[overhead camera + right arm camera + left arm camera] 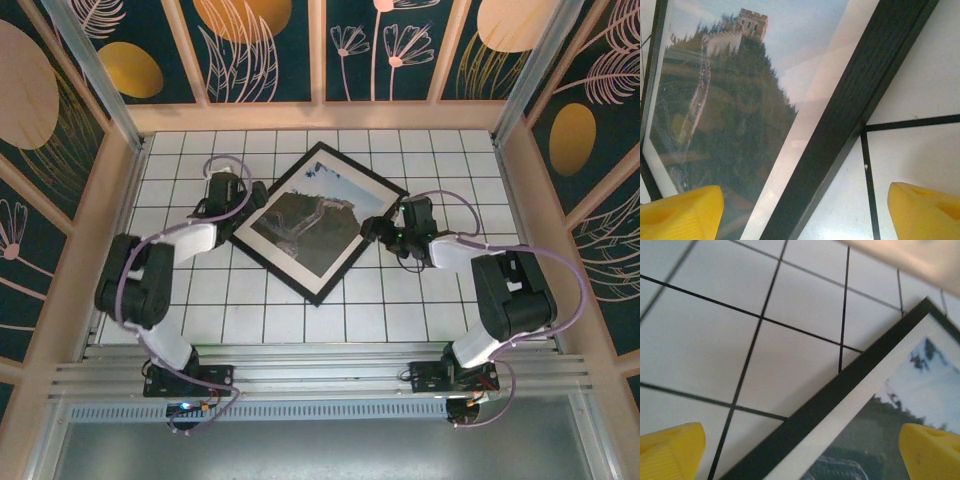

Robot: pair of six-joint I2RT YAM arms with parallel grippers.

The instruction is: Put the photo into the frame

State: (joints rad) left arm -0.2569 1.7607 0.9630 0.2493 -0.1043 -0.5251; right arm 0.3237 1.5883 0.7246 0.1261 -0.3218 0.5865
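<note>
The frame [273, 272] lies flat on the table [330, 325], turned like a diamond, and the photo [310, 225] sits inside it. The left jaws stand released across the frame's upper-left edge. The right jaws stand released across its lower-right edge. Bare tiles surround the frame.
</note>
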